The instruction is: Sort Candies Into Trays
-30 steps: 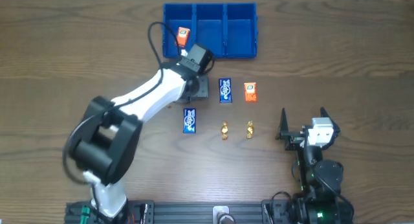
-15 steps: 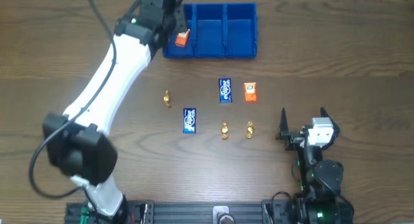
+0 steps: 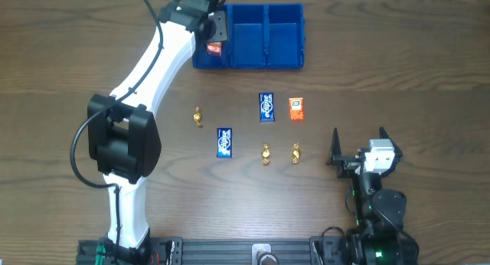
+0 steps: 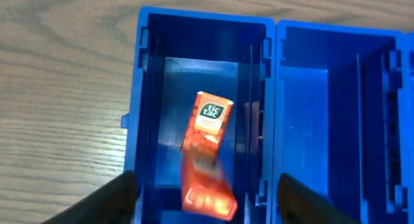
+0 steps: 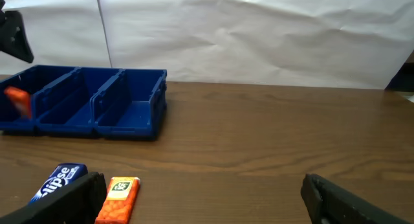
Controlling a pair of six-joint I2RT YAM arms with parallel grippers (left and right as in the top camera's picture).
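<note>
A blue three-compartment tray [image 3: 284, 62] stands at the table's far side. My left gripper [image 3: 216, 25] hangs open over its left compartment [image 4: 162, 120]. An orange candy box [image 4: 211, 115] lies in that compartment. A second, blurred orange box [image 4: 208, 193] sits loose between my left gripper's [image 4: 206, 183] spread fingers, touched by neither. On the table lie two blue candy packs [image 3: 266, 106] [image 3: 224, 142], another orange box [image 3: 296, 109] and three gold-wrapped candies [image 3: 198, 116] [image 3: 266, 154] [image 3: 295, 152]. My right gripper [image 3: 358, 145] stands open near the front right, holding nothing.
The tray's middle [image 3: 247, 31] and right [image 3: 284, 31] compartments hold nothing. In the right wrist view a blue pack [image 5: 59, 179] and the orange box [image 5: 118, 197] lie ahead of my right gripper [image 5: 202, 185]. A white sheet [image 5: 259, 36] hangs behind the table.
My left arm swung from the table's middle up to the tray's left compartment, uncovering the left gold candy. The right arm has not moved.
</note>
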